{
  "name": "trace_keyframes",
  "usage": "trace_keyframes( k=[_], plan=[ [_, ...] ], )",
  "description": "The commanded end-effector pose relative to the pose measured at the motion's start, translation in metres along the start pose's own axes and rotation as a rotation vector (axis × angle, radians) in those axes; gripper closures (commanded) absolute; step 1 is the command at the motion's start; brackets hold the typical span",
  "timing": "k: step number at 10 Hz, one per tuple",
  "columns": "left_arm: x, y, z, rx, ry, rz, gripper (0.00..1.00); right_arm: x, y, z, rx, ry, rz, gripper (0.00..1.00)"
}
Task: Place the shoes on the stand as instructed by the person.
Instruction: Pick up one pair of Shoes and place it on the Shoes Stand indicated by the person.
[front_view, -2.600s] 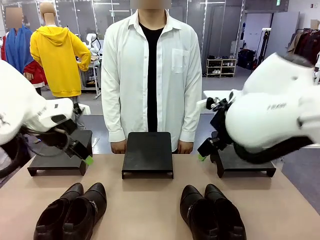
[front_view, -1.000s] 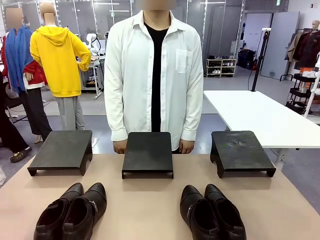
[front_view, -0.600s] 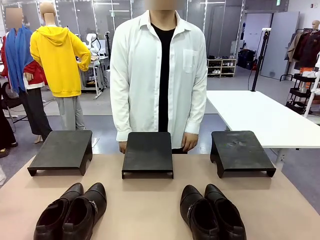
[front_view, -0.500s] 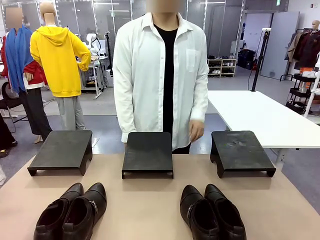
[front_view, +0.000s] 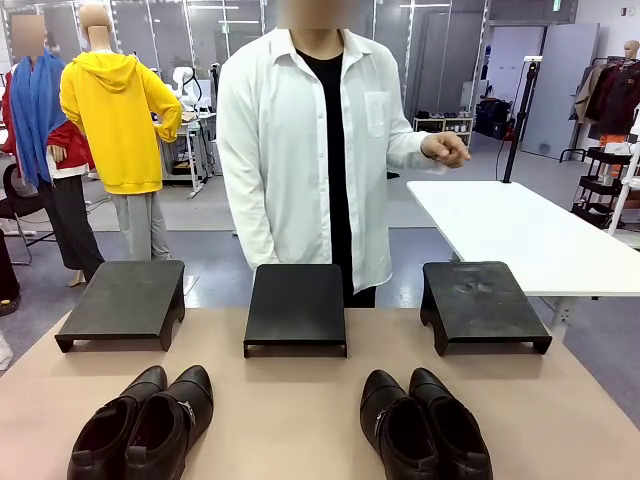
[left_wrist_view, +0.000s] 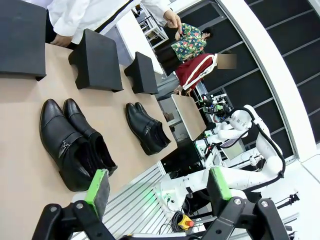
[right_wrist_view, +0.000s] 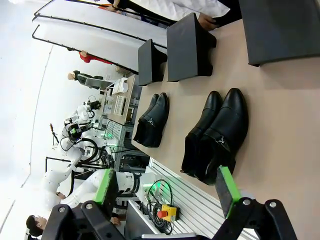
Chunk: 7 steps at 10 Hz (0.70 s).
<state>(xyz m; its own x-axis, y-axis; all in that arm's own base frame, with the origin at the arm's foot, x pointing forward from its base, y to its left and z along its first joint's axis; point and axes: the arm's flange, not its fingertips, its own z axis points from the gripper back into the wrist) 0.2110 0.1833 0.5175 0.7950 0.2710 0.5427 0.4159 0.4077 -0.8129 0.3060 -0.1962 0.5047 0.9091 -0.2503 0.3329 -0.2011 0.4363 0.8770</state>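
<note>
While the person stands behind the middle stand with one hand raised, the buckled ankle-high pair lies nearer than that stand and to its left, the lower-cut pair to its right. Both the left gripper and the right gripper gape wide, empty.

even, bright indoor light throughout; soft shadows under the stands, wrist views bend at the edges (wide-angle), shoes glossy.

Scanning all of it right now: no lettering, label, brand mark, number or sign here is sharp or large enough to read.
</note>
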Motion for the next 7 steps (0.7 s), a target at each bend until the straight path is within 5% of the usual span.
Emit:
trace_keyframes(
  k=[1,7],
  plan=[
    [0.0033,-0.0012,0.0016,-0.021,-0.004,-0.022,0.00,0.0023,0.0002,0.0009,0.012,-0.002,0.013,0.00],
    [0.0033,-0.0012,0.0016,-0.021,-0.004,-0.022,0.00,0.0023,0.0002,0.0009,0.012,-0.002,0.013,0.00]
  ],
)
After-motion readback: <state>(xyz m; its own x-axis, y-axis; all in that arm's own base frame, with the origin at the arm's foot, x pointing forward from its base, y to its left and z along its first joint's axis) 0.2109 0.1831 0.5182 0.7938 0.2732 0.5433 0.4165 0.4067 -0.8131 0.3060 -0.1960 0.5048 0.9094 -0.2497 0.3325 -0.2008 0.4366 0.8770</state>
